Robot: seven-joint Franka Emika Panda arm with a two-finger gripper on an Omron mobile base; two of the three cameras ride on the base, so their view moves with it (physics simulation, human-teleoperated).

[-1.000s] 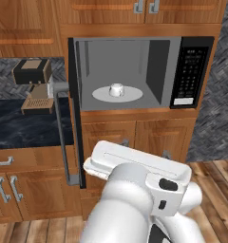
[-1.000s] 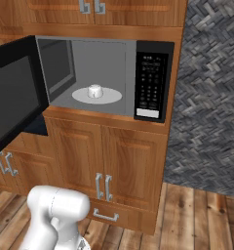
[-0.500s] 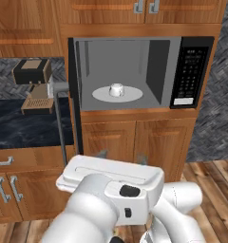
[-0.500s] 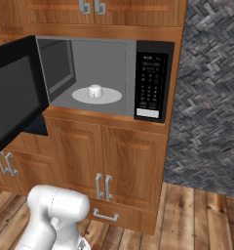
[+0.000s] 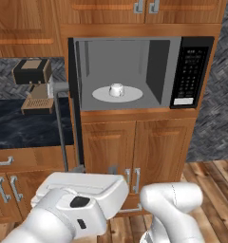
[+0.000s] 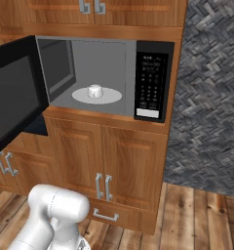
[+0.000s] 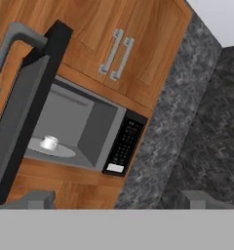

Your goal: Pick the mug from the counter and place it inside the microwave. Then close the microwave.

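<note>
We see the mug [image 5: 116,89] sitting upright in the middle of the round turntable [image 5: 100,94] inside the microwave [image 5: 139,71], and the right base view shows the same mug [image 6: 94,91] on the light-grey plate. The microwave door [image 6: 14,95] stands swung open to the left, its long silver handle [image 5: 59,121] hanging out in front of the black marble worktop [image 5: 21,126]. On that worktop, left of the microwave, stands the brown-and-black coffee machine [image 5: 33,83]. The button panel [image 5: 189,73] lies on the right side of the oven, above the wooden cabinet doors [image 5: 135,144]. In the hand view our claw [image 7: 118,196] has its two finger tips [image 7: 37,198] spread wide apart with nothing between them, well away from the microwave, whose cavity and mug [image 7: 49,142] we view at a tilt from afar.
</note>
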